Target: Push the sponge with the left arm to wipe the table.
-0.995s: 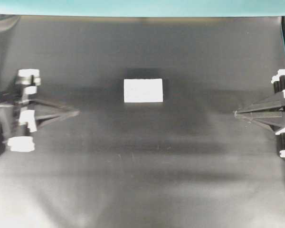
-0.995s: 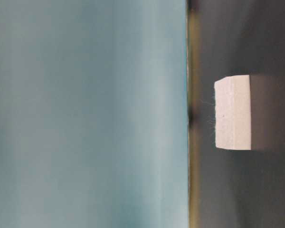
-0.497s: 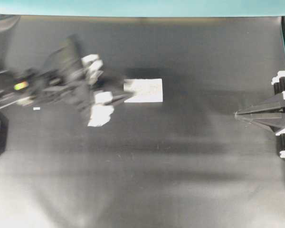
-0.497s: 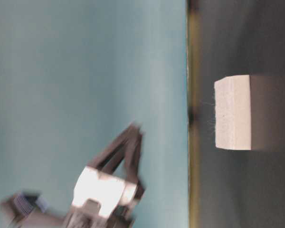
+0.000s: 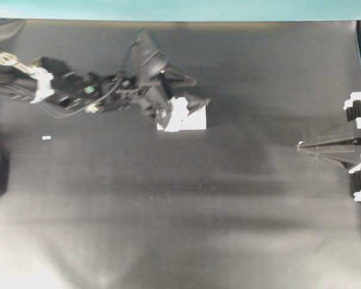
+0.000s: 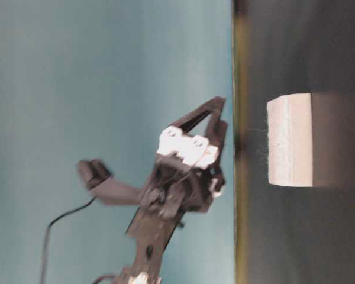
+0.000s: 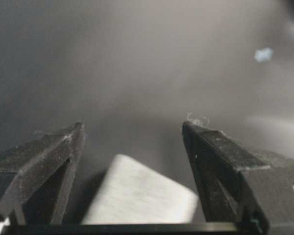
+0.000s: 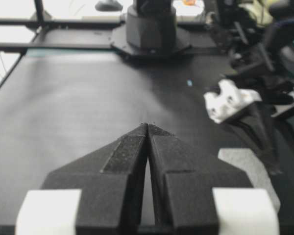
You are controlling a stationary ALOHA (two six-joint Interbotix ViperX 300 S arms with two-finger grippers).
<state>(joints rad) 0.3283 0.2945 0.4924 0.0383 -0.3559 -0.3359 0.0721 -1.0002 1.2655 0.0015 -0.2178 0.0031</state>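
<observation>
1. Overhead: my left arm (image 5: 66,90) reaches in from the left edge across the table (image 5: 180,211), tilted toward the middle. My left gripper (image 5: 195,93) sits over the upper-left part of the sponge (image 5: 189,120); its fingers are spread, one pointing up-right past the sponge's top edge, the other lying across the sponge's top face. Sponge is near the table centre, slightly toward the teal strip (image 5: 180,9) at the far edge. Can't tell from here whether the fingers touch it. A small white tape mark (image 5: 46,138) lies on the sheet well left of the sponge.
2. Overhead, other side: my right gripper (image 5: 299,145) is parked at the right edge, tips together, pointing at the middle, well apart from the sponge.
3. Table-level (view is rotated): sponge (image 6: 290,139) rests flat on the table (image 6: 307,236). My left gripper (image 6: 220,115) is clear of the surface, fingers apart, nothing between them; tips stand just short of the table line.
4. Left wrist: both fingers (image 7: 49,152) wide apart, dark table (image 7: 147,58) beyond. Sponge (image 7: 142,193) shows low in the gap between them, corner-on, nearer the bottom of frame. Not clamped.
5. Right wrist: my right gripper (image 8: 148,126) has its fingers pressed together, holding nothing. Sponge (image 8: 245,169) is at lower right, with my left gripper's black finger over it.
</observation>
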